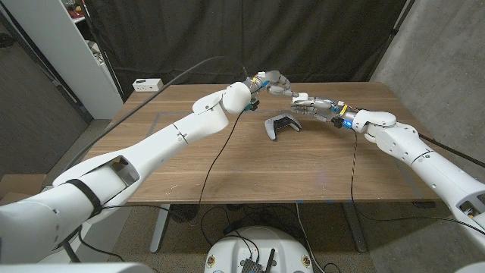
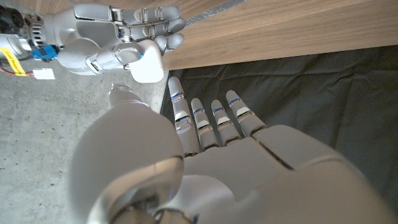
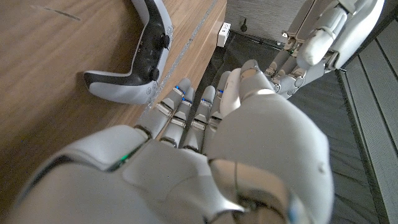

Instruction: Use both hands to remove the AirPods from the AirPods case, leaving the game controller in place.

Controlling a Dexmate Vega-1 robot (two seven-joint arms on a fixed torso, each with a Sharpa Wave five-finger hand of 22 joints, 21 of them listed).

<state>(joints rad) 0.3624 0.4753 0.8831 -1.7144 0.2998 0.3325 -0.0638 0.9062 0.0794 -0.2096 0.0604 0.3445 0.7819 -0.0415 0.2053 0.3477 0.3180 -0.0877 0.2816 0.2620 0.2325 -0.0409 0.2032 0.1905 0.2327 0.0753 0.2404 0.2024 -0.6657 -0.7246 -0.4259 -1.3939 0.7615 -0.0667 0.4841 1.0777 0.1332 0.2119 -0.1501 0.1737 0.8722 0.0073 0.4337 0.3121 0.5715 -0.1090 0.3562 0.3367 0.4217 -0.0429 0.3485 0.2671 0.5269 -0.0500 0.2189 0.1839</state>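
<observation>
AirPods case (image 2: 148, 62) mostly hidden, right robot hand (image 2: 118, 37)

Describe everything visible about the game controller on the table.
The game controller is white with a black middle section, apparently hard plastic, with two curved grips. The right wrist view shows a thumbstick on its dark face. It lies face up on the wooden table, toward the far middle, below and between the two raised hands. Neither hand touches it; only the tabletop does.

My white-and-grey hands (image 1: 274, 80) carry blue bands on the fingers (image 2: 214, 112). The game controller (image 1: 282, 125) is white with black, on a brown wood-grain table (image 1: 303, 171).
</observation>
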